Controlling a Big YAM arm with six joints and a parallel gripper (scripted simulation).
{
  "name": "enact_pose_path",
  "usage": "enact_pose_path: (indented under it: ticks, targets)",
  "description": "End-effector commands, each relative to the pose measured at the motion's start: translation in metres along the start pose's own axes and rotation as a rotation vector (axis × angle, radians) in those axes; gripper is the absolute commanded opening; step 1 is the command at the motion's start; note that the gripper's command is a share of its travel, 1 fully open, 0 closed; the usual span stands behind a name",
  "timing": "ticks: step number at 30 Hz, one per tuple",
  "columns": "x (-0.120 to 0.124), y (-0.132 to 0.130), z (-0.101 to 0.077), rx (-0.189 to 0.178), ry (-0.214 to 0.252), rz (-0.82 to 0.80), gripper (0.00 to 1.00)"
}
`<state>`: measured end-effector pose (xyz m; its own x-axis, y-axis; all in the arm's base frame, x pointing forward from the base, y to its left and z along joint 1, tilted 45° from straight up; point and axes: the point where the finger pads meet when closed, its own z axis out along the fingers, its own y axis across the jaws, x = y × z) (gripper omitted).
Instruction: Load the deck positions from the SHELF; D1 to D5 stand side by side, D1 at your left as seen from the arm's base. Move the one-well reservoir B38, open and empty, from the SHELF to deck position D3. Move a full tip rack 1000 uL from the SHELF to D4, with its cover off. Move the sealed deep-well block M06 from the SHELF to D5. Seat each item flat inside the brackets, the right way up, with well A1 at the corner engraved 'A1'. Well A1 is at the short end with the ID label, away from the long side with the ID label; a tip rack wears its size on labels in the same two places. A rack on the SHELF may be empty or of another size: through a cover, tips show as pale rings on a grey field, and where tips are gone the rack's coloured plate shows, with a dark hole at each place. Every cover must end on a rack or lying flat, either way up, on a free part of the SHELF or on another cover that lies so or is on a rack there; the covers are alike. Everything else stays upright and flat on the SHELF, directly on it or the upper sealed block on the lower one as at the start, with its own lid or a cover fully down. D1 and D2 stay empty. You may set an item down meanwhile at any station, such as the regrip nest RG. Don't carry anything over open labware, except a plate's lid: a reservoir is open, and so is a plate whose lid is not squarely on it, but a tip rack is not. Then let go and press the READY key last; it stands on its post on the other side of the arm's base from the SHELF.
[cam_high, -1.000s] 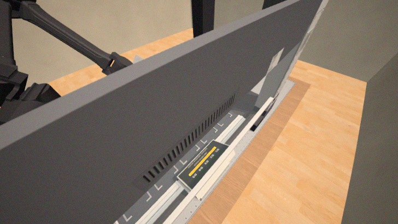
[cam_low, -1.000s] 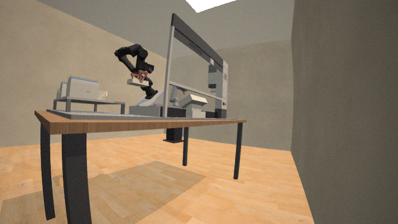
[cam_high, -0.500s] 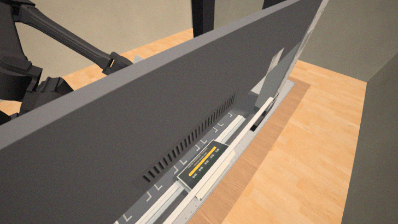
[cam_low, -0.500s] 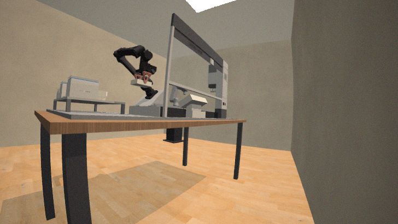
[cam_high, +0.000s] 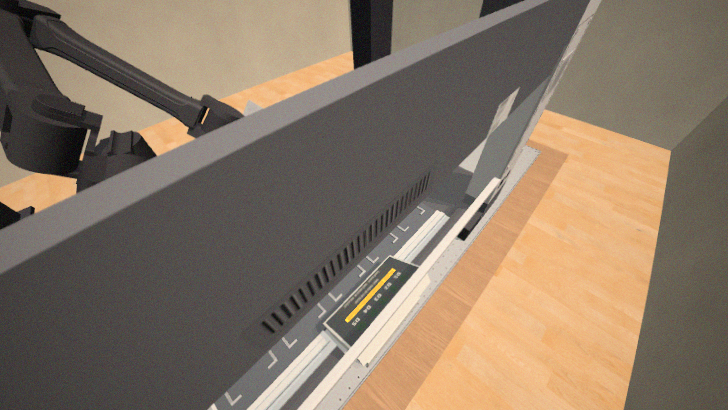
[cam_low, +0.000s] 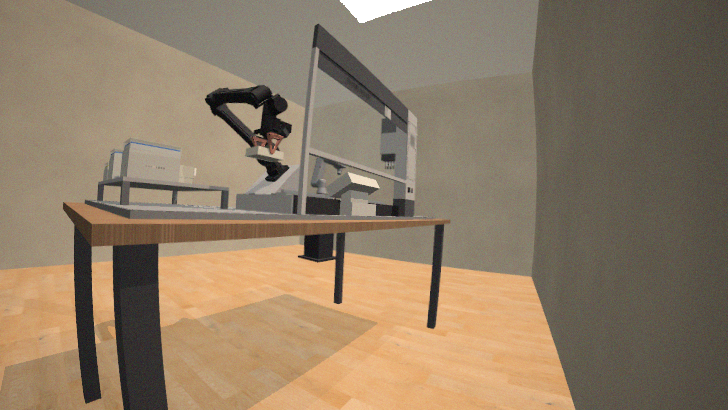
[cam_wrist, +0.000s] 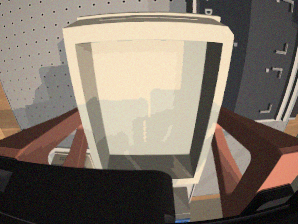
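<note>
My gripper (cam_low: 268, 144) (cam_wrist: 149, 110) is shut on the one-well reservoir (cam_low: 260, 152) (cam_wrist: 148, 83). The reservoir is cream, open and empty, and I hold it level across its width. In the exterior view it hangs in the air between the shelf (cam_low: 163, 185) and the tall frame (cam_low: 307, 127), well above the table. In the wrist view the perforated grey base plate (cam_wrist: 40, 50) lies below it. The dark deck (cam_wrist: 266, 43) (cam_high: 356, 254), with white corner brackets and an engraved "A1", lies to its upper right. In the top view only the arm (cam_high: 127, 76) shows, and the gripper is hidden behind a grey panel.
Several pale boxes (cam_low: 151, 160) stand on the shelf. The frame's grey panel (cam_high: 254, 203) blocks most of the deck in the top view. A dark sign with a yellow bar (cam_high: 371, 300) lies along the deck's front. A pipetting head (cam_low: 397, 147) hangs at the frame's far end.
</note>
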<state>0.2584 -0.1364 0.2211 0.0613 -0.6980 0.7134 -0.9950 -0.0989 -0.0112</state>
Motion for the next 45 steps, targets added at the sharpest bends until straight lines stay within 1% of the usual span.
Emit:
enact_pose_path:
  ticks: [1,6,8,9,11,23,25,26,27,40,42,43,44,45]
  targets:
    - [-0.011,-0.001,-0.003,0.0,-0.002,0.004,0.0]
    - [-0.022,-0.001,-0.003,0.0,-0.002,0.004,0.0]
    - [-0.022,-0.001,-0.003,0.0,-0.002,0.004,0.0]
    - [-0.021,-0.002,-0.006,0.01,-0.001,0.015,0.0]
    - [-0.029,-0.001,-0.003,0.0,-0.002,0.004,0.0]
    - [-0.057,0.0,-0.003,0.0,-0.001,0.004,0.0]
    - [-0.057,0.0,-0.003,0.0,-0.001,0.004,0.0]
    - [-0.056,-0.003,-0.007,0.011,-0.001,0.015,0.0]
    - [-0.062,0.0,-0.003,0.0,-0.001,0.004,0.0]
    - [-0.092,0.002,-0.003,0.0,-0.003,0.005,0.0]
    - [-0.092,0.002,-0.003,0.0,-0.003,0.005,0.0]
    - [-0.092,-0.003,-0.007,0.011,-0.004,0.015,0.0]
    - [-0.097,0.002,-0.003,0.001,-0.002,0.005,0.0]
    - [-0.099,0.002,-0.003,0.0,-0.003,0.005,0.0]
